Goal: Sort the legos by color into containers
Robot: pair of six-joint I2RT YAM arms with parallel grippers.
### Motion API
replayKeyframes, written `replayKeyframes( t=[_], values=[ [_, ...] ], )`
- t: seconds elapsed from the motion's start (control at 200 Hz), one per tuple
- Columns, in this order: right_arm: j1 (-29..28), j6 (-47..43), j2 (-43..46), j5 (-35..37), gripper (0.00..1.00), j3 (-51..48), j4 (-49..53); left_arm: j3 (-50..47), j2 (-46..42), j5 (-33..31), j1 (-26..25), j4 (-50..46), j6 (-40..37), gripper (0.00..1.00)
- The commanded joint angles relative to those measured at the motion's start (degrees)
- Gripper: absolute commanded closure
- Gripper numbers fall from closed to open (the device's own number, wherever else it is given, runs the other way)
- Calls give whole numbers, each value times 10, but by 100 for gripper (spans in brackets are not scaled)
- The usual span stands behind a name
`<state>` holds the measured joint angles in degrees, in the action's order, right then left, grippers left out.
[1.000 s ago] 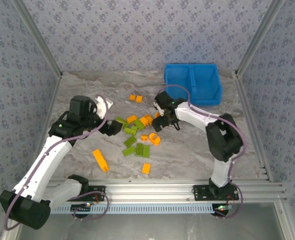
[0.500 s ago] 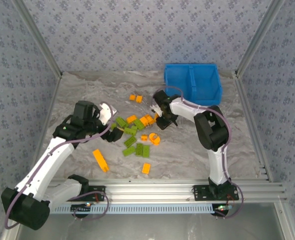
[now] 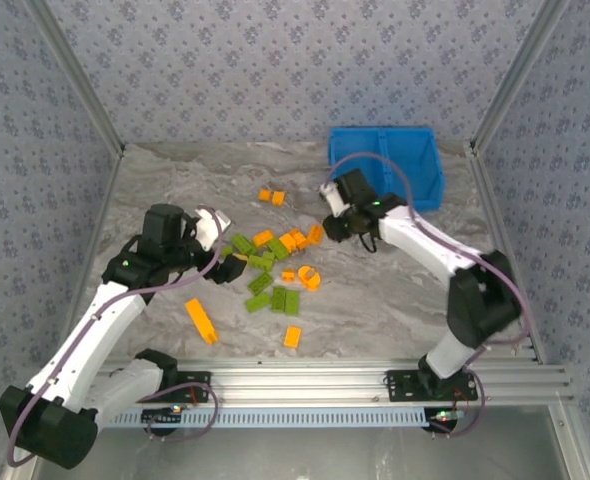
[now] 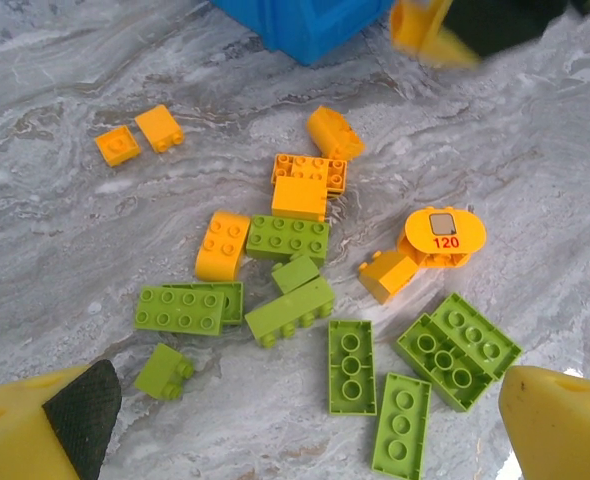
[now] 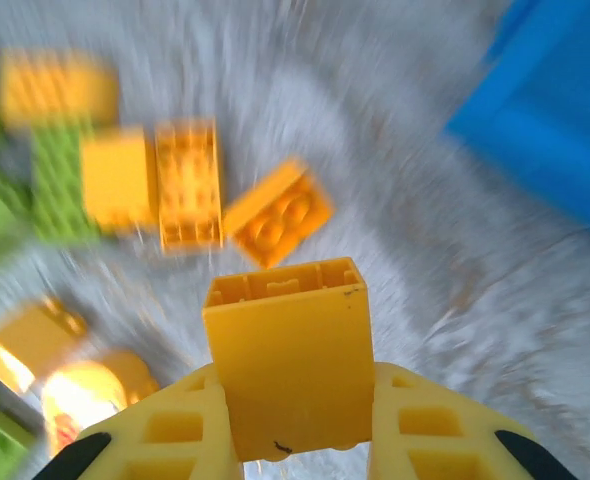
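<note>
While tight on one orange brick [image 5: 290, 350], right fingers [image 5: 175, 440]; left fingers [image 4: 555, 420] wide apart; one blue bin [image 3: 420, 195]

Ten orange bricks [image 4: 299, 198] lie on the table [image 3: 375, 300], all left of the blue bin [image 3: 415, 170], one of them a round piece [image 4: 442, 235]. An eleventh orange brick [image 5: 290, 360] is clamped in the right end effector [image 5: 293, 400]. Green bricks [image 4: 288, 238]: nine or ten, as two overlap. One bin, two compartments.
</note>
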<state>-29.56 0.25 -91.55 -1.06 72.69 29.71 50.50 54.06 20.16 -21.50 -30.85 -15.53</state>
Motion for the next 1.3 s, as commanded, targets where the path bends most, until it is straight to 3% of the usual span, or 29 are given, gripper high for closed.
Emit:
replayKeyframes(
  t=[0.0,0.105,0.355,0.495,0.625,0.789,0.879,0.989,1.119,1.294],
  values=[
    [36,104,7,46,76,17,-85,-3,-9,-10,-2,35,21,1],
    [69,157,-75,120,77,115,-33,-4,-9,-28,-2,35,29,1],
    [128,214,-295,84,76,327,53,-26,-29,-56,-2,24,16,1],
    [136,221,-353,72,62,396,99,-39,-34,-66,-2,27,10,1],
    [138,218,-342,67,45,419,116,-41,-26,-65,-2,32,16,1],
    [138,216,-268,60,45,402,118,-6,17,-49,-13,45,87,1],
    [138,226,-201,47,45,364,119,45,83,-68,-60,44,184,2],
    [130,251,-60,37,42,228,82,150,209,-133,-146,11,273,10],
    [121,281,118,44,21,60,53,277,371,-161,-200,-17,321,16],
    [107,307,302,49,2,-77,114,418,553,-155,-219,-52,336,23]
  ],
)
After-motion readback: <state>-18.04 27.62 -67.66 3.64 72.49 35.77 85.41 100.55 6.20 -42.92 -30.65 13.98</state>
